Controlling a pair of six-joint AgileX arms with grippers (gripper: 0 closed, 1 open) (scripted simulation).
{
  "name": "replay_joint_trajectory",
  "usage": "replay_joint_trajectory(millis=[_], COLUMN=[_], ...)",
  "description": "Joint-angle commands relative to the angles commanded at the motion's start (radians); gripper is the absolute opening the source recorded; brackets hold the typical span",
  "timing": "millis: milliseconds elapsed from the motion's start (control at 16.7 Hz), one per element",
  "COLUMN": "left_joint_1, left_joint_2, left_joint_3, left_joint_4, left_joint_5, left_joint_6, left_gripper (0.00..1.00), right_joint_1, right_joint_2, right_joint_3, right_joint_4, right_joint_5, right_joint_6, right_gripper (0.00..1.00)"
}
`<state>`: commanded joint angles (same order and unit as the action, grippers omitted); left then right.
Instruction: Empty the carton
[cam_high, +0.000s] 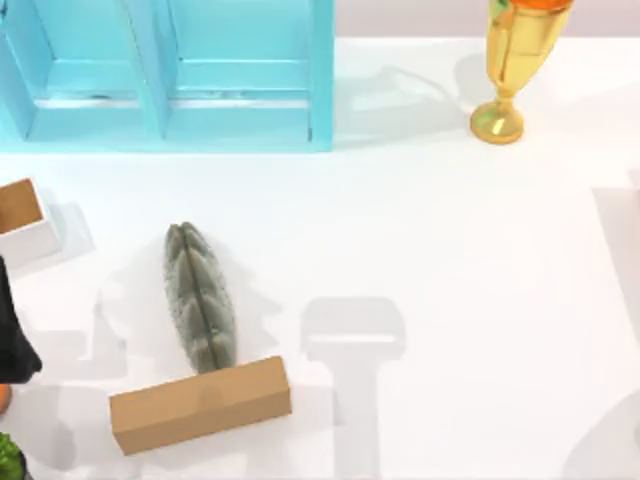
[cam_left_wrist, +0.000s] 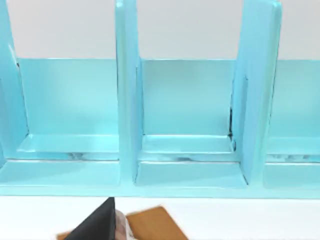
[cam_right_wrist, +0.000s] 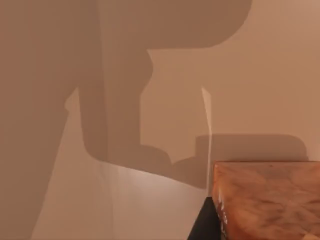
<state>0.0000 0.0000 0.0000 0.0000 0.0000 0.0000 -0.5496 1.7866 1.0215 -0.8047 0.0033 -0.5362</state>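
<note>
The right gripper (cam_right_wrist: 250, 227) is seemingly clamping the small reddish-brown glossy carton (cam_right_wrist: 265, 195), one dark finger pressing against its side. Nothing is pouring out, so the emptying is looking undone. The left arm (cam_high: 14, 340) is idling at the table's left edge; I cannot tell its grip

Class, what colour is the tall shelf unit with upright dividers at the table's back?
Light turquoise shelf unit, clearest in the left wrist view.
</note>
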Motion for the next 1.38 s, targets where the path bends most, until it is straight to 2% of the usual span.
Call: replay_joint_trajectory(millis=[600, 900, 1140, 1380], left_joint_1=[0.000, 0.000, 0.000, 0.000], left_joint_2=[0.000, 0.000, 0.000, 0.000], left_joint_3=[0.000, 0.000, 0.000, 0.000], left_joint_4=[0.000, 0.000, 0.000, 0.000], left_joint_5=[0.000, 0.000, 0.000, 0.000], left_joint_6=[0.000, 0.000, 0.000, 0.000], left_gripper=[1.00, 1.00, 1.00, 1.00], right_joint_1=[0.000, -0.002, -0.009, -0.005], right_joint_2=[-0.004, -0.047, -0.072, -0.115], right_joint_3=[0.003, 0.144, 0.313, 0.389], right_joint_4=[-0.001, -0.028, -0.189, -0.408], right_joint_5=[-0.001, -0.058, -0.077, -0.043], right_joint_6=[0.000, -0.020, -0.025, -0.014], right_gripper=[0.00, 0.00, 0.00, 0.00])
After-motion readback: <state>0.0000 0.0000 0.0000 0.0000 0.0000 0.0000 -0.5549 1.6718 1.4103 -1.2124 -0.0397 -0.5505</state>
